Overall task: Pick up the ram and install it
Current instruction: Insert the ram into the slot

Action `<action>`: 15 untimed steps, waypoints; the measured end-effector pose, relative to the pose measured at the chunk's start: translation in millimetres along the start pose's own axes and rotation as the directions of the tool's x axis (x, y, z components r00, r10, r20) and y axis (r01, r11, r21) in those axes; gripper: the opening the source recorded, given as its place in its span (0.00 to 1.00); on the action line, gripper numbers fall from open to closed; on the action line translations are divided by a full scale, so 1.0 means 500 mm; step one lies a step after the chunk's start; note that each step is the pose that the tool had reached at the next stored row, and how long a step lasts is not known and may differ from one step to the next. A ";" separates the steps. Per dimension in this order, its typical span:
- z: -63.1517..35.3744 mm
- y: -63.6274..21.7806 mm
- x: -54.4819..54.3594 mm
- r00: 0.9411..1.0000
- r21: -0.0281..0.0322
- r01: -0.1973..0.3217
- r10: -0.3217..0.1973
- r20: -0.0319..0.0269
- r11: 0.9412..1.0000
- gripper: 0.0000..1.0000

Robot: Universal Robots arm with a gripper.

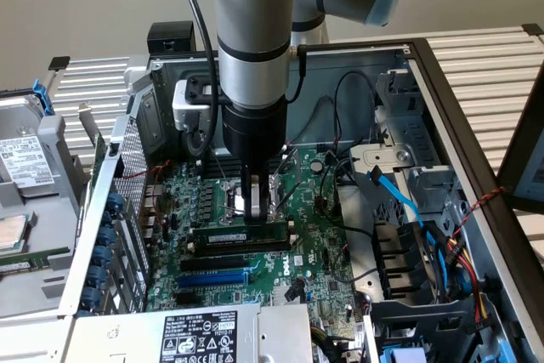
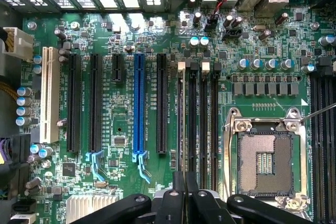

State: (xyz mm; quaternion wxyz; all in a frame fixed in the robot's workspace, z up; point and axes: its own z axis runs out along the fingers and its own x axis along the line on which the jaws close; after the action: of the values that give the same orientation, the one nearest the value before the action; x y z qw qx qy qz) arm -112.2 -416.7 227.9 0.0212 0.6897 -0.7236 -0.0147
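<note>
Open computer case, one, surrounds pincer. One green motherboard directly beneath pincer. One grey robot arm stands straight up above pincer. One bare processor socket just beside pincer. Three long black slots and one blue slot on pincer's other side from socket. One ram: flat green stick on edge, low against motherboard, directly under pincer, long axis running across exterior view, left to right, parallel to slots. Pincer tips nearly together, clamped on ram's top edge.
</note>
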 end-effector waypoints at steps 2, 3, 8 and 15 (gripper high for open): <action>0.000 0.001 0.000 1.000 0.000 -0.001 0.001 0.000 1.000 0.14; 0.000 0.001 0.000 1.000 0.000 -0.001 0.001 0.000 1.000 0.14; 0.000 0.000 0.000 1.000 0.000 0.000 0.000 0.000 1.000 0.20; -0.005 0.000 0.000 1.000 0.000 0.000 0.000 0.000 1.000 0.20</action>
State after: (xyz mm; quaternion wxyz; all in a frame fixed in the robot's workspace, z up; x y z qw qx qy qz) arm -112.2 -416.7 230.5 0.0212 0.6897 -0.7237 -0.0147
